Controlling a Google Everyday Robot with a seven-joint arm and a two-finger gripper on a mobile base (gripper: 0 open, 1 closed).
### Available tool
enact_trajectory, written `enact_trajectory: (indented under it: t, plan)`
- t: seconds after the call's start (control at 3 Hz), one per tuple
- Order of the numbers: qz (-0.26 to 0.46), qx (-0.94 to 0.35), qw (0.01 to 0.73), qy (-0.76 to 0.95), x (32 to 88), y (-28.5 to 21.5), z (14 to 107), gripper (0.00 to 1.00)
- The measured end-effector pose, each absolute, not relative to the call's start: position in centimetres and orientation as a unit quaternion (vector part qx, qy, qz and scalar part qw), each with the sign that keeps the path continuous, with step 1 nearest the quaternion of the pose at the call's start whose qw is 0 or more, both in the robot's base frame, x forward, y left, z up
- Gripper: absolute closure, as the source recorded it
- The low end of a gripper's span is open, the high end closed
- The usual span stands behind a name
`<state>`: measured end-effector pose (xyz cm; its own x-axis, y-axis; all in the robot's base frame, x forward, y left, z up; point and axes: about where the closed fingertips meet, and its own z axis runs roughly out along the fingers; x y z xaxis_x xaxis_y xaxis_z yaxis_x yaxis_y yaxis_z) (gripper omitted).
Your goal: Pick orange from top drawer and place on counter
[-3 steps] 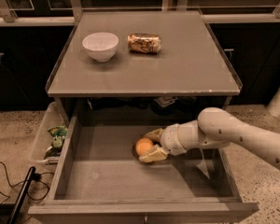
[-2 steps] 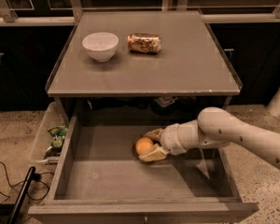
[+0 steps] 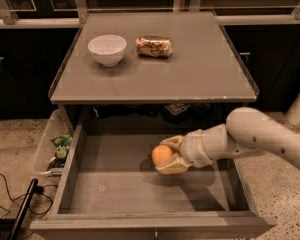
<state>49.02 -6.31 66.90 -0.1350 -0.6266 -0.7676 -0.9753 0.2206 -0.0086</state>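
The orange [image 3: 161, 155] is small and round, in the open top drawer [image 3: 115, 191], right of its middle. My gripper [image 3: 169, 155] reaches in from the right on a pale arm, with one tan finger [image 3: 172, 142] behind the orange and the other in front of it. The fingers are shut on the orange. I cannot tell whether the orange rests on the drawer floor or hangs just above it. The grey counter [image 3: 200, 66] lies above the drawer.
A white bowl [image 3: 107, 49] and a crushed tan-and-brown can [image 3: 154, 46] stand at the counter's back left. A clear plastic bin [image 3: 52, 146] with green items sits left of the drawer. A black cable [image 3: 5, 196] lies on the speckled floor.
The gripper has closed and moved up since the earlier frames; the orange has shifted slightly to the right.
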Motion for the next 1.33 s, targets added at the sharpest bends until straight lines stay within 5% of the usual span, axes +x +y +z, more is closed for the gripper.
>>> enact_trajectory:
  t: [0.67,1.33]
  plan:
    - [0.185,-0.596,0.36,0.694,47.7,-9.4,80.9,1.0]
    - [0.178,-0.598,0.368,0.689,47.9,-9.4,82.3,1.0]
